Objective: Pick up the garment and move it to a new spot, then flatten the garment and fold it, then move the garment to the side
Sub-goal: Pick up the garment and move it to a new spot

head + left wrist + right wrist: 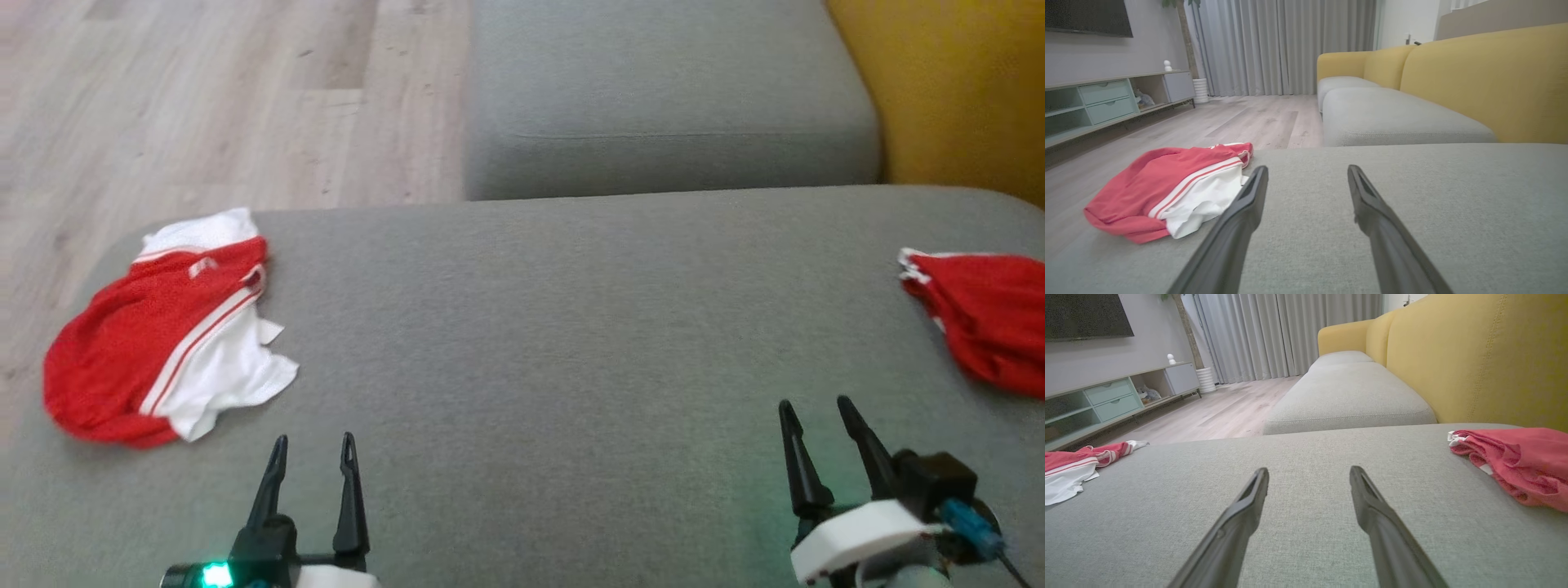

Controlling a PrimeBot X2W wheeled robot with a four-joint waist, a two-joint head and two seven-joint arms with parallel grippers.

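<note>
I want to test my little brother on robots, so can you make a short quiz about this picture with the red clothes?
1. Pick one: on the grey cushion, the garment lies at A) the robot's left, B) the robot's right, C) the middle.
2. Fill in: the fingers of the left gripper and the right gripper stand ___.
3. True or false: the left gripper is gripping the garment.
Key: 1 A; 2 open; 3 false.
</note>
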